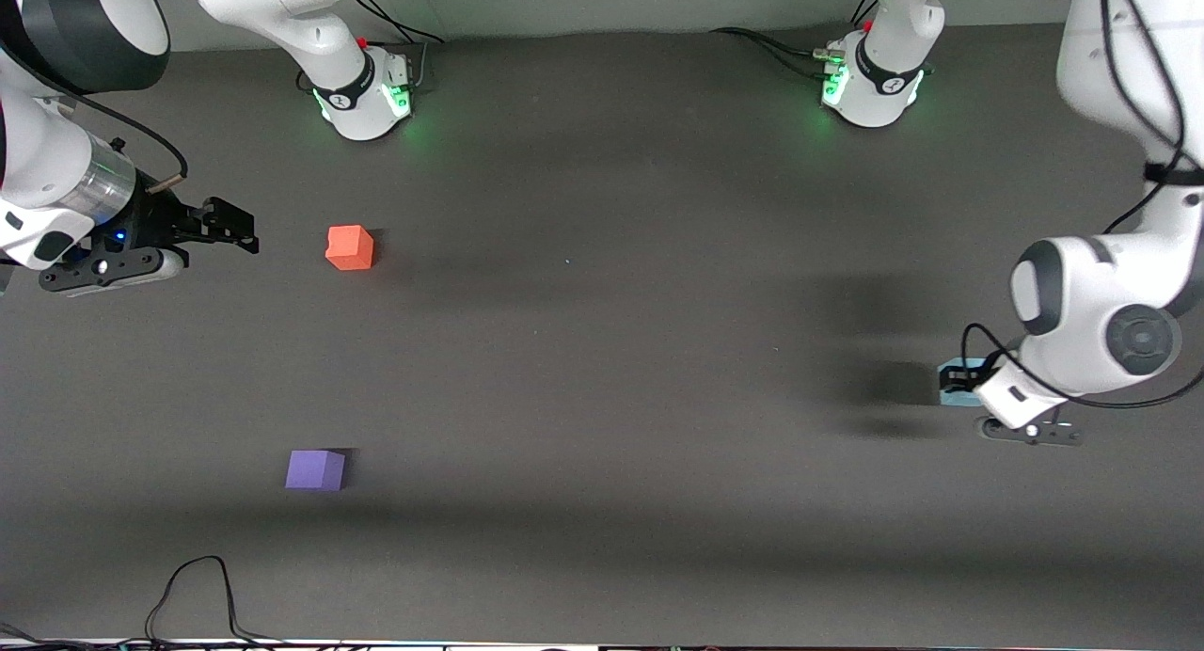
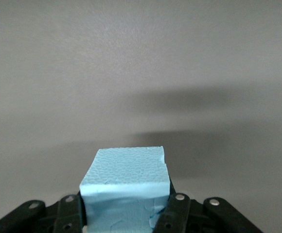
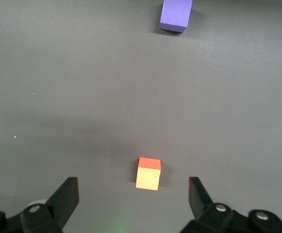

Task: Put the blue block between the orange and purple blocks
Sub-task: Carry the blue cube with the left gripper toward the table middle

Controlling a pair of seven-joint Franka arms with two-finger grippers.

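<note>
The light blue block [image 2: 126,177] sits between the fingers of my left gripper [image 2: 125,209], which is shut on it. In the front view the blue block [image 1: 954,395] is held up above the table near the left arm's end, mostly hidden by the left gripper [image 1: 961,380]. The orange block [image 1: 350,247] lies toward the right arm's end. The purple block [image 1: 315,469] lies nearer the front camera than the orange one. My right gripper [image 1: 233,230] hangs open beside the orange block [image 3: 148,174], holding nothing. The purple block [image 3: 176,14] shows past it in the right wrist view.
Both arm bases [image 1: 367,96] stand along the table's back edge with cables. A black cable [image 1: 193,595] loops over the table edge nearest the front camera. Dark bare tabletop [image 1: 602,369] stretches between the blue block and the other two blocks.
</note>
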